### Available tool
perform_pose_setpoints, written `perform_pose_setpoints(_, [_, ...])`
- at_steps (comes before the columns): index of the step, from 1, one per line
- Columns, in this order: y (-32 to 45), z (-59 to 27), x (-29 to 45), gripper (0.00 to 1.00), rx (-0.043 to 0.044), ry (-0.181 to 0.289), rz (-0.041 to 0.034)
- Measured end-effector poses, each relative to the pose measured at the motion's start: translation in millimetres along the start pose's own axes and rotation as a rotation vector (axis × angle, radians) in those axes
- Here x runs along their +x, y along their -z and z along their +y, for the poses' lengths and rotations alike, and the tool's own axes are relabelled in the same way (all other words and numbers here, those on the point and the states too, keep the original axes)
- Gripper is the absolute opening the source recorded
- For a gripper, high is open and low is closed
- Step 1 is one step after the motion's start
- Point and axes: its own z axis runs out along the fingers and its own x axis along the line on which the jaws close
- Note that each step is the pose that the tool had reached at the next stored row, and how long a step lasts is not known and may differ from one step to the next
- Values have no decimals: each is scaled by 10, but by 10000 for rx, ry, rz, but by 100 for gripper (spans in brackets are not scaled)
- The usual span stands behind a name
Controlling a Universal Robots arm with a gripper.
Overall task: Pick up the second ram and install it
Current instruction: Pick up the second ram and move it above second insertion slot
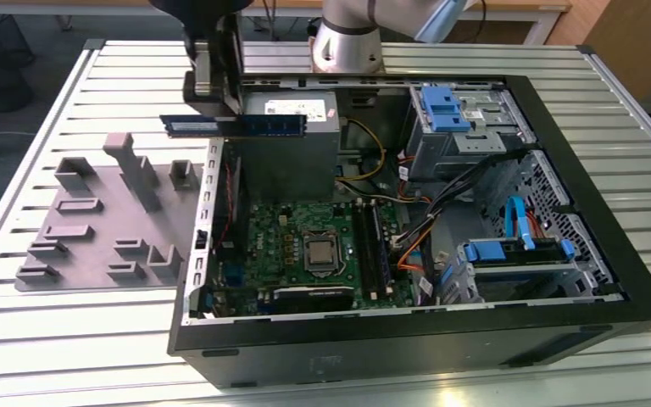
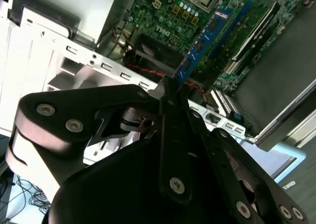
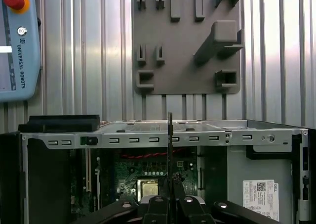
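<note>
In the exterior view the end effector (image 1: 220,117) pinches the second ram (image 1: 267,125) near its middle, level above the power supply (image 1: 286,157), well clear of the motherboard (image 1: 297,242); gripped so, I reckon it could tilt and miss the slots (image 1: 366,246).

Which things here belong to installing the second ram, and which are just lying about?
In use: end effector, shut on the second ram; motherboard and its black slots.
Lying about: grey tray; power supply; teach pendant.
</note>
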Motion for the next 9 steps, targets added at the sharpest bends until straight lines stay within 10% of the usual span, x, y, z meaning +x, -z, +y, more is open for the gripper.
perform_pose_setpoints(9, [-1,-280,-10,14,0,0,-1])
